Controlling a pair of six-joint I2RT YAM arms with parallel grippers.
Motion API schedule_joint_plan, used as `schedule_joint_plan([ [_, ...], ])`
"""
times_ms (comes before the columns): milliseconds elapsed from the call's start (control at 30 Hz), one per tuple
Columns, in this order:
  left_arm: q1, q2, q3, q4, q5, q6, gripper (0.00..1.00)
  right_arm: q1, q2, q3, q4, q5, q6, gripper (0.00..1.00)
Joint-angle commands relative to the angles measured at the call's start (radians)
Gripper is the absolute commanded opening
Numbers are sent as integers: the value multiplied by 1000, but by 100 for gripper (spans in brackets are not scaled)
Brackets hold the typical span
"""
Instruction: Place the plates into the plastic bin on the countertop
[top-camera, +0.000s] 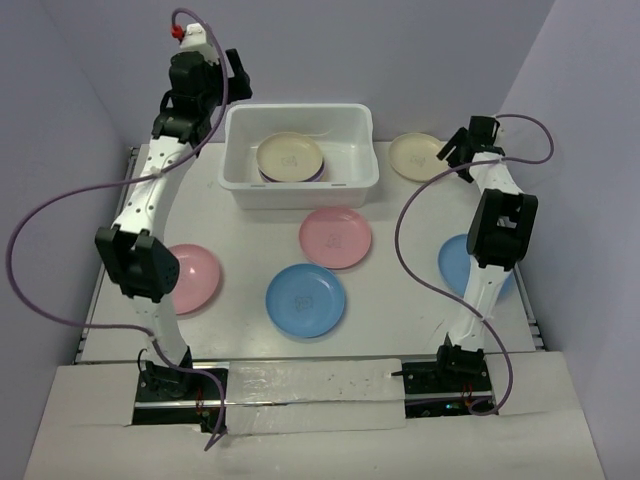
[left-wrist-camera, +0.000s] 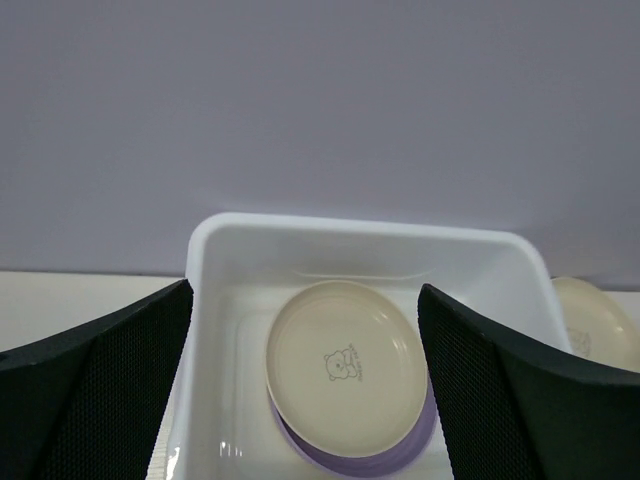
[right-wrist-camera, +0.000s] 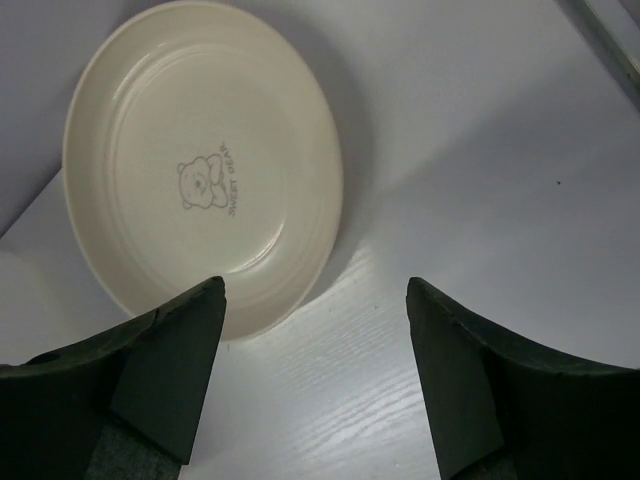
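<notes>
The white plastic bin stands at the back middle of the countertop. In it a cream plate lies on a lilac plate. The left wrist view shows the bin, the cream plate and the lilac plate. My left gripper is open and empty above the bin's back left corner. My right gripper is open and empty just right of a cream plate on the countertop; that plate lies ahead and left of the gripper.
More plates lie on the countertop: a pink one in front of the bin, a blue one nearer, a pink one by the left arm, and a blue one partly under the right arm. Lilac-grey walls enclose the sides and back.
</notes>
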Motion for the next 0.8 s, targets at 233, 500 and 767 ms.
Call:
schedule_joint_plan([
  [233, -6, -169, -180, -15, -45, 51, 99, 35, 206, 220, -10, 89, 86, 66],
  [500, -4, -178, -184, -84, -89, 62, 99, 37, 255, 259, -24, 112, 99, 47],
  [767, 18, -211, -180, -121, -130, 94, 99, 34, 257, 260, -42, 122, 104, 32],
])
